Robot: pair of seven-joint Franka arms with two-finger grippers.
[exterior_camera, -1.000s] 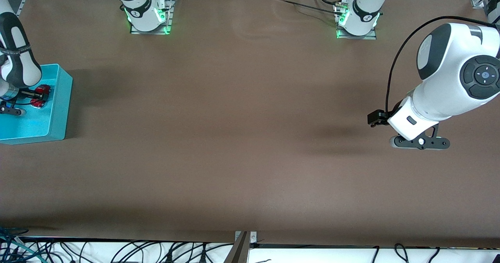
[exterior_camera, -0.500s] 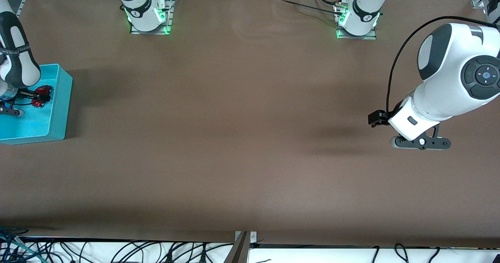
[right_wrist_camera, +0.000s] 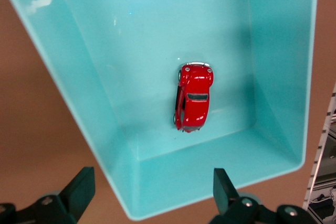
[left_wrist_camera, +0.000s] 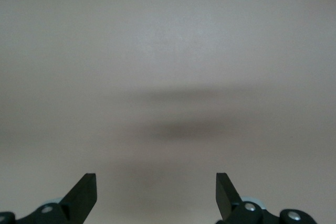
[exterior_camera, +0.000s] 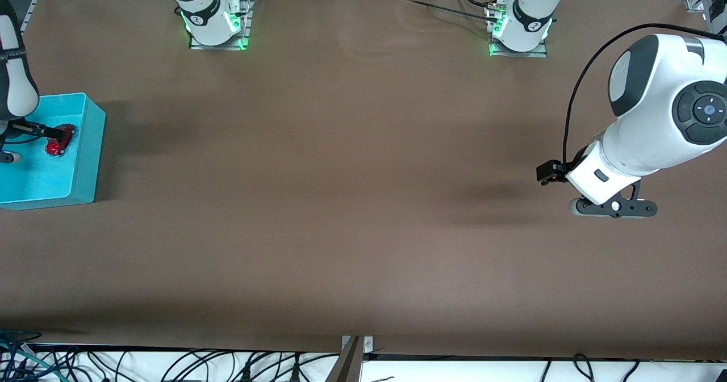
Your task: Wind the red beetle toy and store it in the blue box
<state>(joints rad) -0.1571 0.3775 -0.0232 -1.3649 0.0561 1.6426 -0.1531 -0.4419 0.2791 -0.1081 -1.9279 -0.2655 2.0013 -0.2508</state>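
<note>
The red beetle toy [exterior_camera: 60,139] [right_wrist_camera: 194,96] lies free on the floor of the blue box [exterior_camera: 86,160] [right_wrist_camera: 273,77], which stands at the right arm's end of the table. Above the box hangs my right gripper [right_wrist_camera: 152,178], open, with nothing between its fingers. It is over the box's corner wall, clear of the toy. My left gripper [exterior_camera: 613,206] [left_wrist_camera: 156,181] waits open and empty above bare table at the left arm's end.
The brown tabletop [exterior_camera: 352,189] stretches bare between the two arms. Both arm bases [exterior_camera: 213,21] [exterior_camera: 519,30] stand along the edge farthest from the front camera. Cables [exterior_camera: 170,365] hang below the nearest edge.
My right gripper has opened fully and drawn up and away from the toy, which stays in the box. The left arm has barely moved.
</note>
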